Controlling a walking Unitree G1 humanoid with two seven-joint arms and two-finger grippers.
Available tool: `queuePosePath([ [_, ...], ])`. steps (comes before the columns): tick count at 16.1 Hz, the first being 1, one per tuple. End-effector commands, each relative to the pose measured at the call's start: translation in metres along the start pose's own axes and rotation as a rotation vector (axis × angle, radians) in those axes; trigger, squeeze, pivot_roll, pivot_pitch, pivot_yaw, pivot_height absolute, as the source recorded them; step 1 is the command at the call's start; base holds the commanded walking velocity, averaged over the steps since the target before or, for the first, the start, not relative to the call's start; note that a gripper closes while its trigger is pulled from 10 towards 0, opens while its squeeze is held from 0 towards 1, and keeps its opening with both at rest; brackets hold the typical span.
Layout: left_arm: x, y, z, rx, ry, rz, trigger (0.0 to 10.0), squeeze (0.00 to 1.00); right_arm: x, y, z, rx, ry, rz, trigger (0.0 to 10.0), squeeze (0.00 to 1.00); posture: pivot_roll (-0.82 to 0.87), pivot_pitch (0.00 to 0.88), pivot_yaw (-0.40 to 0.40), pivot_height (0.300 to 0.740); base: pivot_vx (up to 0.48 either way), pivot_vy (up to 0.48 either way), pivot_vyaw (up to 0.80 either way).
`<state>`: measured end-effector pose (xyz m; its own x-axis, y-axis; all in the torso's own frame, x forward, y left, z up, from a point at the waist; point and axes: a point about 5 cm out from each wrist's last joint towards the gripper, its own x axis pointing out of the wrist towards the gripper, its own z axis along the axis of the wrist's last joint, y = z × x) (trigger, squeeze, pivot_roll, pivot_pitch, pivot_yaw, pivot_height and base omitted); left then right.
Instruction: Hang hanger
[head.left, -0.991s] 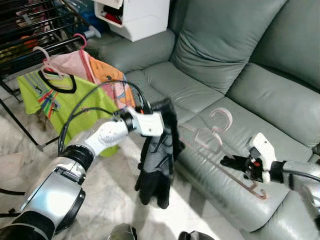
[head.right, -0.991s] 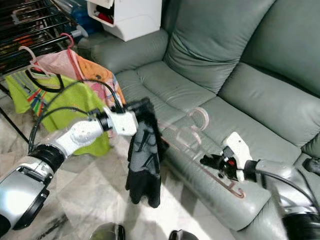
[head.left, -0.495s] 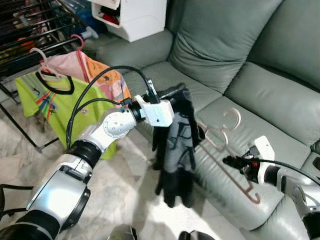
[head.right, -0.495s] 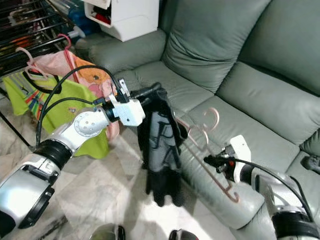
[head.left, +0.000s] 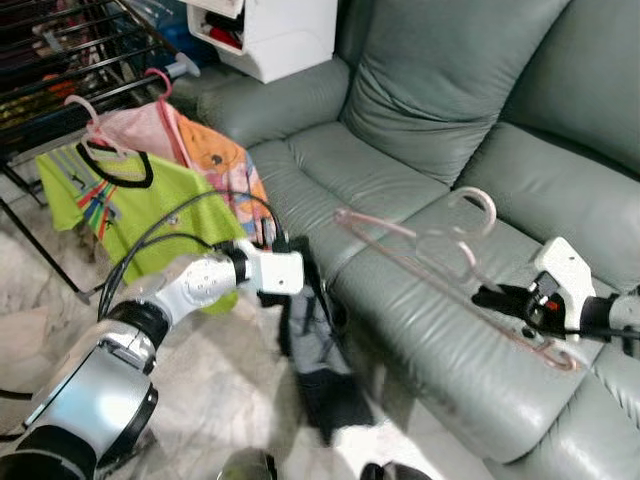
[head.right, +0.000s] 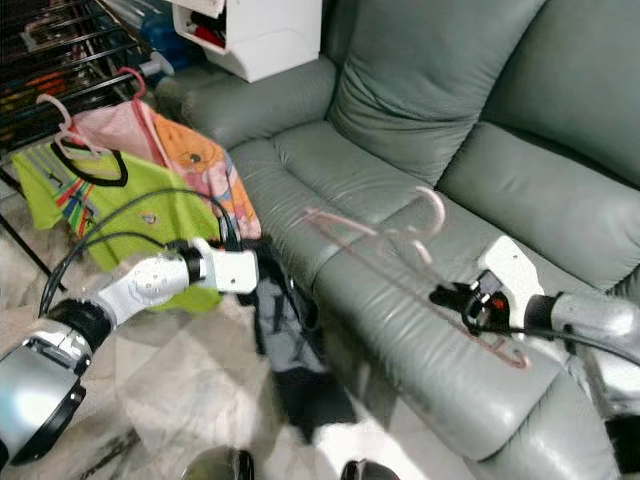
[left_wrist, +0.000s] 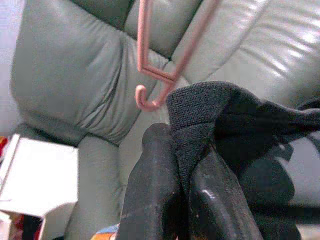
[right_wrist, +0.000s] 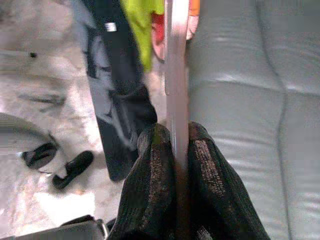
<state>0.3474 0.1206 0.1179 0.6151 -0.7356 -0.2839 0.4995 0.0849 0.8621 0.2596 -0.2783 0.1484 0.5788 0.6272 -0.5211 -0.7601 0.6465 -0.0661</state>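
The right tool (head.left: 492, 296) is pinching the pink hanger (head.left: 420, 262) with its fingers pressed together on one end of the bar. It is holding the hanger above the seat of the grey sofa (head.left: 420, 120), and the hook is pointing up. The left tool (left_wrist: 182, 165) is gripping a dark garment (head.left: 318, 350), its fingers closed on a fold of the cloth. The garment is hanging down just beside the front edge of the sofa, and its lower end is swinging above the floor (head.left: 220, 400). Behind the left arm, a green shirt (head.left: 130, 215) and an orange cloth (head.left: 215, 160) are hanging on a drying rack (head.left: 60, 60).
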Motion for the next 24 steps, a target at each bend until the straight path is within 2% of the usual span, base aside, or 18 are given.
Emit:
queuePosePath([
  [1,0.000,0.019,0.001,0.021,0.000,0.064,10.0,0.00,-0.003,0.006,0.011,-0.020,-0.008,0.079,10.0,0.00,-0.08,0.063,0.052,0.740,0.000,0.000,0.00],
  [4,0.004,0.026,0.006,0.061,-0.018,0.085,10.0,0.00,-0.001,0.015,0.006,-0.011,0.026,0.176,10.0,0.00,-0.08,0.060,0.056,0.740,0.000,0.000,0.00],
  [10,0.003,0.037,0.006,0.086,-0.014,0.127,10.0,0.00,-0.006,0.025,-0.006,0.024,0.093,0.235,10.0,0.00,-0.08,0.057,0.058,0.740,0.000,0.000,0.00],
  [14,0.003,0.048,0.013,0.095,-0.066,0.170,10.0,0.00,0.001,0.019,-0.014,0.031,0.096,0.162,10.0,0.00,-0.08,0.053,0.058,0.740,0.000,0.000,0.00],
  [17,-0.001,0.052,0.014,0.103,-0.086,0.187,10.0,0.00,0.004,0.009,-0.022,0.062,0.084,0.048,10.0,0.00,-0.07,0.052,0.054,0.740,0.000,0.000,0.00],
  [21,-0.007,0.053,0.006,0.105,-0.043,0.204,10.0,0.00,-0.002,0.014,-0.028,0.077,0.094,0.071,10.0,0.00,-0.08,0.053,0.053,0.740,0.000,0.000,0.00],
  [24,-0.003,0.058,0.014,0.104,-0.091,0.222,10.0,0.00,-0.003,0.010,-0.032,0.080,0.105,0.044,10.0,0.00,-0.08,0.052,0.053,0.740,0.000,0.000,0.00],
])
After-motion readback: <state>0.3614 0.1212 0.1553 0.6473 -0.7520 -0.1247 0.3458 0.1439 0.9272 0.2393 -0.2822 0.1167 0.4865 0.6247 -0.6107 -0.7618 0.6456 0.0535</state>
